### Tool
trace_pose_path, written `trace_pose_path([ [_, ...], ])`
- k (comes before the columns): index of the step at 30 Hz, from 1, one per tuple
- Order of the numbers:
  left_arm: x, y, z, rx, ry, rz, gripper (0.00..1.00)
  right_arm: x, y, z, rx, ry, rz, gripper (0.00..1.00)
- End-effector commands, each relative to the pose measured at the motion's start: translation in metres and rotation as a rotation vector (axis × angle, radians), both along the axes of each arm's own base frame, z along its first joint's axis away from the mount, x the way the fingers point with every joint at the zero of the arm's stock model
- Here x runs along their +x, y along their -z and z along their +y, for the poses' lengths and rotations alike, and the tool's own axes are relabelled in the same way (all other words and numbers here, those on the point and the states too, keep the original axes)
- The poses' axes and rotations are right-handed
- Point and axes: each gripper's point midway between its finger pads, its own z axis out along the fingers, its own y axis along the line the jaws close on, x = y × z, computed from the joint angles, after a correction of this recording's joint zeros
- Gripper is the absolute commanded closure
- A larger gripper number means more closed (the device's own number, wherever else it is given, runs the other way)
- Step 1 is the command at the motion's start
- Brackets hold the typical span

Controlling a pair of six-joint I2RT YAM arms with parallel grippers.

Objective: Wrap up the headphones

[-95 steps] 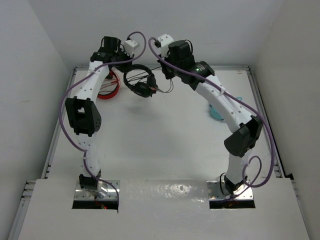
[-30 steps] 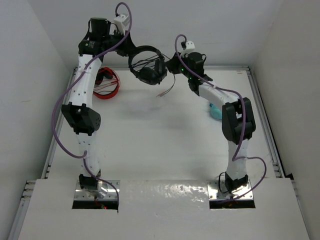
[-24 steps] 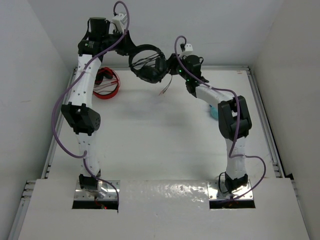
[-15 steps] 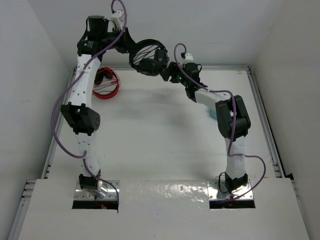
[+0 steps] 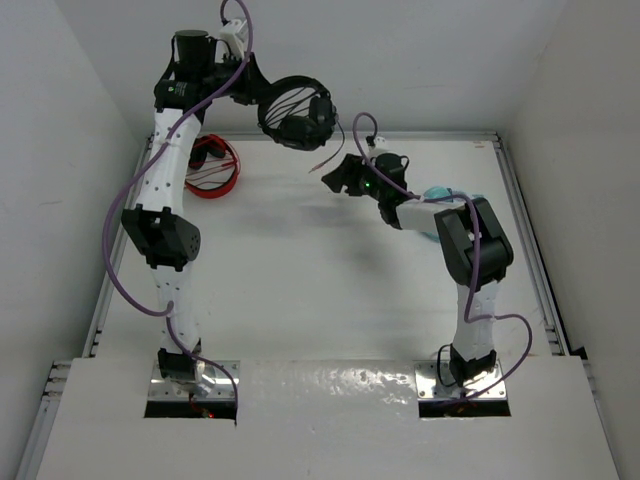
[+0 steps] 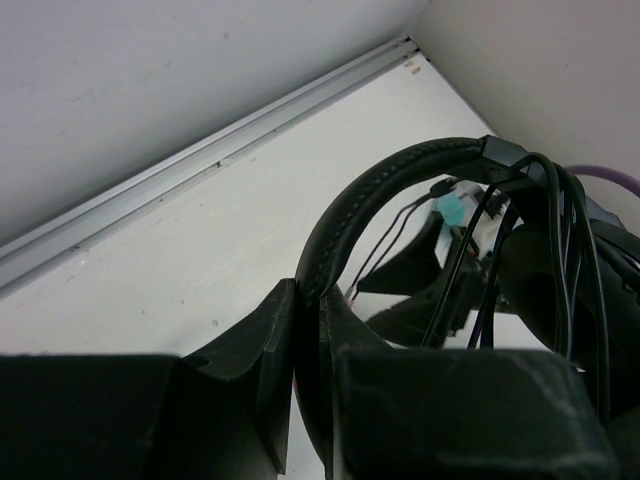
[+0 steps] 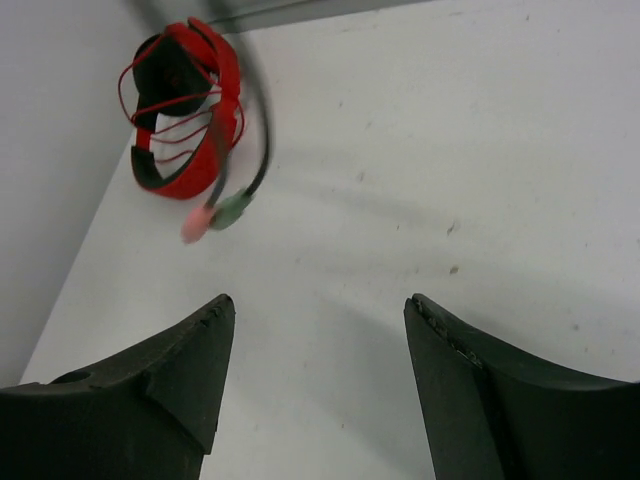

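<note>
The black headphones (image 5: 297, 112) hang high over the table's far side, their cable looped several times across the headband (image 6: 400, 180). My left gripper (image 5: 260, 97) is shut on that headband, which is pinched between its fingers (image 6: 270, 340). The cable's loose end (image 5: 325, 160) dangles below the earcups; in the right wrist view its pink and green plugs (image 7: 215, 215) swing, blurred. Below and to the right of the headphones, my right gripper (image 5: 335, 178) stands open over bare table, nothing between its fingertips (image 7: 318, 305).
Red headphones (image 5: 212, 165) with their cable wrapped lie at the far left corner (image 7: 185, 120), near the side wall. Teal headphones (image 5: 438, 195) lie at the right, partly hidden behind the right arm. Walls close the table on three sides.
My right gripper has opened, let go of the cable and dropped down and away from the headphones. The cable end now swings free. The left arm raised the headphones a good way.
</note>
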Motion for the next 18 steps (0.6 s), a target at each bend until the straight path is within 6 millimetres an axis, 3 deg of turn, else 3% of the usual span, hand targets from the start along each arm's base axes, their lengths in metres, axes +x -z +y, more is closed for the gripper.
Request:
trace_pose_path([
  [1, -0.004, -0.042, 0.007, -0.035, -0.021, -0.103, 1.0, -0.012, -0.072, 0.003, 0.078, -0.036, -0.183, 0.32],
  [9, -0.001, -0.043, 0.008, -0.03, -0.037, -0.114, 1.0, 0.0, -0.089, 0.014, 0.108, -0.055, -0.173, 0.27],
  [17, -0.003, -0.043, 0.007, -0.036, -0.033, -0.108, 1.0, 0.037, -0.07, -0.007, 0.011, 0.157, -0.127, 0.27],
  [18, -0.003, -0.044, 0.006, -0.041, -0.033, -0.107, 1.0, 0.043, -0.076, -0.006, 0.016, 0.17, -0.133, 0.29],
])
